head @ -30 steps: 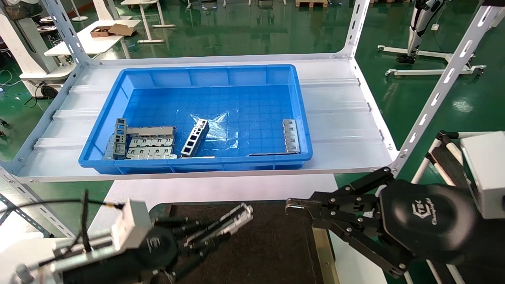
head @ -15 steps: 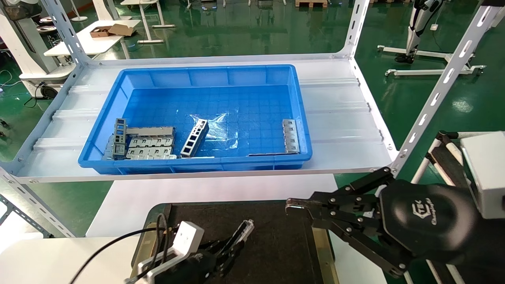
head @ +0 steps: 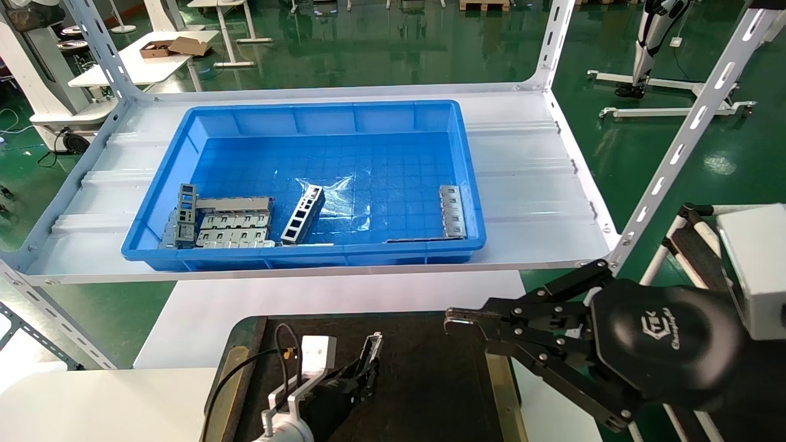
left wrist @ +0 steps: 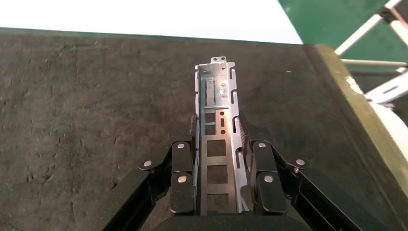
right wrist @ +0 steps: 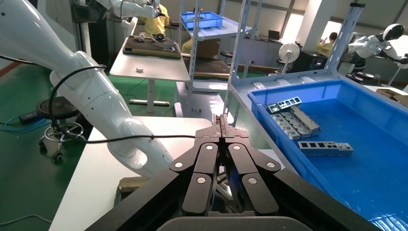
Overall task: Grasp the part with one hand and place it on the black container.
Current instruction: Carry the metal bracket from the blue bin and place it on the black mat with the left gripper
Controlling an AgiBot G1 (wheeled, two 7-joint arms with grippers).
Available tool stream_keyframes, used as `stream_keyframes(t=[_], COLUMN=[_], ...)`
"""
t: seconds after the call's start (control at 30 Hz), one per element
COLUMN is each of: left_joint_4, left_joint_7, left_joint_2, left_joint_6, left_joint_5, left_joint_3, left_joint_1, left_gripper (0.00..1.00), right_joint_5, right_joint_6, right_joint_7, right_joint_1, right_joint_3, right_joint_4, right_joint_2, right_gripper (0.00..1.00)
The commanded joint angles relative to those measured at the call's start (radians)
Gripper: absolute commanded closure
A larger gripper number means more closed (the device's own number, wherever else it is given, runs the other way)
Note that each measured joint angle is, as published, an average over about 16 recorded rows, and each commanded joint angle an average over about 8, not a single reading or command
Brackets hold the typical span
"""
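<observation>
Clamping the part [left wrist: 217, 130] between both fingers [left wrist: 182, 166], the left gripper [head: 362, 376] sits low over the black container [head: 430, 380], the part's free end pointing away from the wrist, just above the matt surface; contact with it cannot be judged. Right gripper [head: 457, 319] hangs over the container's right edge, jaws pressed together and holding nothing. Blue bin [head: 184, 132] on the shelf beyond holds a ladder-like piece [head: 303, 214] and flat plates [head: 233, 228].
</observation>
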Motion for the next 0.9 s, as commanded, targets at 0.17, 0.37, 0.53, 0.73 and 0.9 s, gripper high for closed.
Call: stream_keyframes(t=[0.17, 0.37, 0.53, 0.73, 0.9], left_joint_4=[0.063, 0.181, 0.263, 0.302, 0.308], left_joint_7=[0.004, -0.008, -0.027, -0.055, -0.077], left_joint_2=[0.078, 0.153, 0.195, 0.214, 0.218], left_joint_6=[-0.086, -0.072, -0.038, -0.013, -0.014], left_joint_5=[-0.090, -0.115, -0.094, -0.049, -0.024], left_joint_3=[0.047, 0.046, 0.026, -0.002, -0.019], left_joint_1=[-0.041, -0.064, -0.065, -0.049, -0.034], left_gripper=[1.00, 1.00, 1.00, 0.74, 0.11], right_joint_5=[0.000, 0.000, 0.000, 0.000, 0.000], right_joint_6=[0.000, 0.000, 0.000, 0.000, 0.000], right_joint_7=[0.000, 0.000, 0.000, 0.000, 0.000], right_joint_1=[0.000, 0.000, 0.000, 0.000, 0.000], right_joint_3=[0.000, 0.000, 0.000, 0.000, 0.000], right_joint_4=[0.000, 0.000, 0.000, 0.000, 0.000], right_joint_2=[0.000, 0.000, 0.000, 0.000, 0.000], right_gripper=[1.00, 1.00, 1.00, 0.67, 0.06])
